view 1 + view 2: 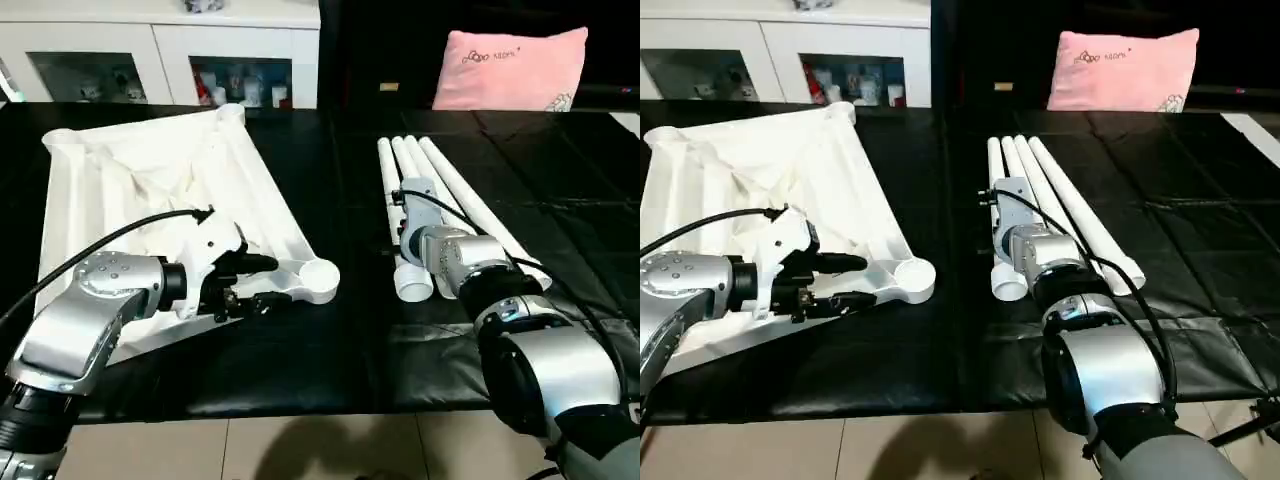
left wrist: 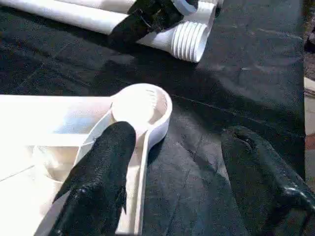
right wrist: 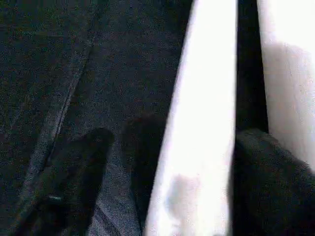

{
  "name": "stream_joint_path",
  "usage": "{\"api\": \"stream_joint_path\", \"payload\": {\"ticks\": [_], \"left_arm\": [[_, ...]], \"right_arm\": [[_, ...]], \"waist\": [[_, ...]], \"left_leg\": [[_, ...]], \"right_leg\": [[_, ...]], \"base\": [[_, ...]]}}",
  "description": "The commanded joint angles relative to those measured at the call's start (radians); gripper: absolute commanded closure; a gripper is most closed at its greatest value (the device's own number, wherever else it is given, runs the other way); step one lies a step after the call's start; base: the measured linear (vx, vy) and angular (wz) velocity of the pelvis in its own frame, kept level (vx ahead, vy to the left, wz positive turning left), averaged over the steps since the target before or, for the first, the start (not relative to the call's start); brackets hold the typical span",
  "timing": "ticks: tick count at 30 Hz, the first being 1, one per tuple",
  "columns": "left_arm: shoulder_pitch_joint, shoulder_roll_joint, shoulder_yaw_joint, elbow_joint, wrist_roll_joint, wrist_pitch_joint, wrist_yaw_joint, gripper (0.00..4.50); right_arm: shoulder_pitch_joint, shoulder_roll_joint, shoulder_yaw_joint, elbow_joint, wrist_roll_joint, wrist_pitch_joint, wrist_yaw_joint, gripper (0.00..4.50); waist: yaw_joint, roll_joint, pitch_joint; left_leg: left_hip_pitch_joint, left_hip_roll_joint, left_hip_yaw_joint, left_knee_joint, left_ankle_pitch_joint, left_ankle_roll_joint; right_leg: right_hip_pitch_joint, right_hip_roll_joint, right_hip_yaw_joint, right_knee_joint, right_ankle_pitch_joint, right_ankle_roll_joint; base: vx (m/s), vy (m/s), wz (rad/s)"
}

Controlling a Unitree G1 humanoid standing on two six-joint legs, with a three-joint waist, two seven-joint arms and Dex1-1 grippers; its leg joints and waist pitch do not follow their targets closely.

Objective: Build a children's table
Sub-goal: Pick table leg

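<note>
The white tabletop (image 1: 170, 190) lies upside down on the left, ribbed side up, with a round corner socket (image 1: 318, 278) pointing toward the middle. My left gripper (image 1: 280, 281) is open just beside that socket. One of its fingers (image 2: 106, 167) rests over the rim and the other hangs above the black mat. Several white tube legs (image 1: 440, 190) lie side by side on the right. My right gripper (image 3: 167, 147) is down over them, open, with one leg (image 3: 206, 123) between its fingers (image 3: 74, 177). The threaded leg ends (image 2: 189, 39) face me.
A black mat (image 1: 560, 200) covers the work table, whose front edge (image 1: 300, 405) meets the tiled floor. A pink pillow (image 1: 510, 68) sits at the back right. Behind on the left stands a white cabinet (image 1: 160, 55) with glass doors.
</note>
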Motion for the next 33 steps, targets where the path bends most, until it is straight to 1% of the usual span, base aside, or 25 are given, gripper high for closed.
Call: {"api": "stream_joint_path", "payload": {"ticks": [1, 3, 6, 7, 8, 9, 10, 11, 13, 14, 15, 16, 18, 19, 20, 22, 23, 25, 26, 27, 28, 30, 31, 32, 33], "left_arm": [[0.008, 0.008, -0.016, -0.026, -0.002, 0.007, 0.006, 1.30], [0.011, 0.007, -0.017, -0.028, -0.002, 0.006, 0.008, 1.30], [0.017, 0.006, -0.019, -0.033, -0.002, 0.005, 0.012, 1.30], [0.017, 0.006, -0.019, -0.033, -0.002, 0.005, 0.012, 1.30], [0.016, 0.005, -0.021, -0.030, 0.000, 0.003, 0.013, 1.30], [0.016, 0.005, -0.021, -0.030, 0.000, 0.003, 0.013, 1.30], [0.011, 0.003, -0.023, -0.027, 0.001, 0.003, 0.014, 1.30], [0.009, 0.002, -0.023, -0.027, 0.001, 0.003, 0.014, 1.30], [0.005, -0.001, -0.025, -0.025, 0.002, 0.003, 0.015, 1.30], [0.001, -0.005, -0.028, -0.022, 0.003, 0.001, 0.016, 1.30], [0.000, -0.006, -0.029, -0.021, 0.003, 0.001, 0.017, 1.30], [-0.003, -0.008, -0.030, -0.020, 0.004, 0.001, 0.018, 1.30], [-0.005, -0.010, -0.032, -0.018, 0.004, 0.000, 0.020, 1.30], [-0.008, -0.012, -0.035, -0.015, 0.003, -0.002, 0.022, 1.30], [-0.008, -0.012, -0.035, -0.015, 0.003, -0.002, 0.022, 1.30], [-0.009, -0.014, -0.036, -0.015, 0.001, -0.002, 0.025, 1.30], [-0.009, -0.015, -0.036, -0.016, 0.000, 0.000, 0.027, 1.30], [-0.009, -0.015, -0.036, -0.016, 0.000, 0.000, 0.027, 1.30], [-0.009, -0.018, -0.036, -0.017, -0.001, 0.002, 0.030, 1.30], [-0.008, -0.019, -0.037, -0.018, -0.001, 0.003, 0.032, 1.30], [-0.008, -0.019, -0.037, -0.018, -0.001, 0.003, 0.032, 1.30], [-0.005, -0.019, -0.038, -0.020, -0.001, 0.004, 0.034, 1.30], [-0.005, -0.020, -0.038, -0.020, -0.001, 0.004, 0.034, 1.30], [-0.008, -0.022, -0.039, -0.017, 0.000, 0.003, 0.037, 1.30], [-0.009, -0.023, -0.038, -0.017, -0.001, 0.003, 0.039, 1.30]], "right_arm": [[-0.003, 0.009, -0.013, 0.034, 0.007, 0.019, 0.008, 0.70], [-0.001, 0.010, -0.016, 0.042, 0.008, 0.016, 0.006, 0.79], [0.006, 0.011, -0.022, 0.048, 0.013, 0.013, 0.007, 1.13], [0.006, 0.010, -0.024, 0.048, 0.015, 0.015, 0.007, 1.20], [0.005, 0.009, -0.029, 0.050, 0.018, 0.026, 0.007, 1.24], [0.005, 0.009, -0.030, 0.050, 0.019, 0.027, 0.008, 1.31], [0.005, 0.008, -0.030, 0.048, 0.019, 0.023, 0.014, 1.44], [0.005, 0.008, -0.032, 0.047, 0.017, 0.019, 0.018, 1.64], [0.004, 0.011, -0.042, 0.047, 0.024, 0.018, 0.026, 1.67], [0.005, 0.012, -0.042, 0.044, 0.019, 0.003, 0.025, 1.84], [0.006, 0.012, -0.036, 0.042, 0.009, -0.009, 0.020, 1.97], [0.007, 0.014, -0.044, 0.043, 0.015, -0.012, 0.015, 1.97], [0.008, 0.014, -0.048, 0.043, 0.018, -0.016, 0.022, 2.10], [0.009, 0.015, -0.059, 0.041, 0.030, -0.018, 0.035, 2.26], [0.009, 0.015, -0.059, 0.041, 0.030, -0.018, 0.035, 2.26], [0.016, 0.019, -0.075, 0.032, 0.040, -0.052, 0.016, 2.48], [0.021, 0.022, -0.080, 0.027, 0.038, -0.081, 0.011, 2.55], [0.021, 0.022, -0.080, 0.027, 0.038, -0.081, 0.011, 2.61], [0.015, 0.026, -0.103, 0.029, 0.056, -0.064, 0.019, 2.69], [0.015, 0.029, -0.111, 0.026, 0.060, -0.076, 0.013, 2.69], [0.015, 0.029, -0.111, 0.026, 0.060, -0.076, 0.013, 2.71], [0.017, 0.036, -0.116, 0.017, 0.062, -0.113, 0.006, 2.73], [0.017, 0.037, -0.116, 0.016, 0.062, -0.117, 0.006, 2.74], [0.019, 0.045, -0.115, 0.005, 0.062, -0.145, 0.002, 2.74], [0.019, 0.047, -0.115, 0.002, 0.063, -0.146, 0.006, 2.74]], "waist": [[-0.002, 0.007, -0.063], [-0.003, 0.008, -0.062], [-0.003, 0.008, -0.062], [-0.002, 0.009, -0.062], [-0.002, 0.011, -0.062], [-0.003, 0.011, -0.062], [-0.003, 0.013, -0.062], [-0.003, 0.012, -0.062], [-0.003, 0.012, -0.062], [-0.003, 0.014, -0.063], [-0.003, 0.013, -0.063], [-0.003, 0.014, -0.063], [-0.002, 0.013, -0.063], [-0.003, 0.012, -0.063], [-0.004, 0.012, -0.063], [-0.003, 0.011, -0.064], [-0.003, 0.012, -0.063], [-0.004, 0.011, -0.063], [-0.004, 0.009, -0.063], [-0.003, 0.012, -0.064], [-0.004, 0.012, -0.063], [-0.004, 0.011, -0.064], [-0.004, 0.010, -0.064], [-0.003, 0.009, -0.064], [-0.003, 0.007, -0.064]], "left_leg": [[-0.014, 0.005, 0.025, -0.062, 0.035, 0.028], [-0.013, 0.005, 0.025, -0.063, 0.031, 0.025], [-0.013, 0.005, 0.025, -0.063, 0.028, 0.023], [-0.013, 0.005, 0.025, -0.063, 0.029, 0.023], [-0.012, 0.005, 0.025, -0.063, 0.026, 0.021], [-0.012, 0.005, 0.025, -0.063, 0.024, 0.021], [-0.012, 0.005, 0.025, -0.063, 0.021, 0.019], [-0.011, 0.005, 0.025, -0.063, 0.020, 0.019], [-0.012, 0.005, 0.025, -0.063, 0.019, 0.018], [-0.012, 0.005, 0.025, -0.062, 0.018, 0.019], [-0.012, 0.005, 0.025, -0.062, 0.020, 0.019], [-0.012, 0.005, 0.025, -0.062, 0.023, 0.019], [-0.012, 0.005, 0.025, -0.063, 0.019, 0.018], [-0.012, 0.005, 0.025, -0.063, 0.019, 0.019], [-0.013, 0.005, 0.025, -0.062, 0.021, 0.020], [-0.013, 0.005, 0.025, -0.062, 0.022, 0.023], [-0.013, 0.006, 0.025, -0.062, 0.025, 0.024], [-0.012, 0.006, 0.025, -0.062, 0.021, 0.025], [-0.013, 0.005, 0.025, -0.063, 0.017, 0.027], [-0.012, 0.005, 0.025, -0.063, 0.018, 0.027], [-0.012, 0.005, 0.025, -0.063, 0.019, 0.027], [-0.012, 0.005, 0.025, -0.062, 0.027, 0.028], [-0.012, 0.005, 0.025, -0.062, 0.028, 0.029], [-0.013, 0.005, 0.025, -0.062, 0.029, 0.031], [-0.014, 0.005, 0.025, -0.062, 0.032, 0.034]], "right_leg": [[0.074, -0.047, 0.029, -0.041, 0.108, -0.288], [0.073, -0.047, 0.028, -0.042, 0.098, -0.287], [0.074, -0.047, 0.028, -0.042, 0.096, -0.284], [0.074, -0.047, 0.028, -0.042, 0.096, -0.283], [0.073, -0.046, 0.028, -0.042, 0.094, -0.283], [0.073, -0.046, 0.028, -0.042, 0.093, -0.283], [0.072, -0.046, 0.028, -0.042, 0.092, -0.283], [0.072, -0.046, 0.027, -0.042, 0.093, -0.284], [0.073, -0.046, 0.028, -0.042, 0.094, -0.285], [0.073, -0.046, 0.028, -0.042, 0.096, -0.286], [0.073, -0.046, 0.028, -0.042, 0.097, -0.288], [0.073, -0.046, 0.027, -0.042, 0.099, -0.290], [0.073, -0.047, 0.027, -0.042, 0.097, -0.290], [0.074, -0.046, 0.027, -0.042, 0.098, -0.291], [0.074, -0.046, 0.028, -0.042, 0.101, -0.291], [0.074, -0.047, 0.028, -0.042, 0.103, -0.291], [0.074, -0.047, 0.027, -0.042, 0.104, -0.292], [0.073, -0.047, 0.027, -0.042, 0.099, -0.292], [0.074, -0.046, 0.028, -0.042, 0.092, -0.291], [0.074, -0.047, 0.028, -0.042, 0.091, -0.290], [0.073, -0.047, 0.028, -0.042, 0.094, -0.290], [0.073, -0.046, 0.027, -0.041, 0.103, -0.291], [0.073, -0.046, 0.027, -0.041, 0.105, -0.291], [0.073, -0.047, 0.028, -0.041, 0.106, -0.292], [0.075, -0.048, 0.028, -0.041, 0.106, -0.292]], "base": [[0.000, 0.000, 0.00], [0.000, 0.000, 0.00], [0.000, 0.000, 0.00], [0.000, 0.000, 0.00], [0.000, 0.000, 0.00], [0.000, 0.000, 0.00], [0.000, 0.000, 0.00], [0.000, 0.000, 0.00], [0.000, 0.000, 0.00], [0.000, 0.000, 0.00], [0.000, 0.000, 0.00], [0.000, 0.000, 0.00], [0.000, 0.000, 0.00], [0.000, 0.000, 0.00], [0.000, 0.000, 0.00], [0.000, 0.000, 0.00], [0.000, 0.000, 0.00], [0.000, 0.000, 0.00], [0.000, 0.000, 0.00], [0.000, 0.000, 0.00], [0.000, 0.000, 0.00], [0.000, 0.000, 0.00], [0.000, 0.000, 0.00], [0.000, 0.000, 0.00], [0.000, 0.000, 0.00]]}}
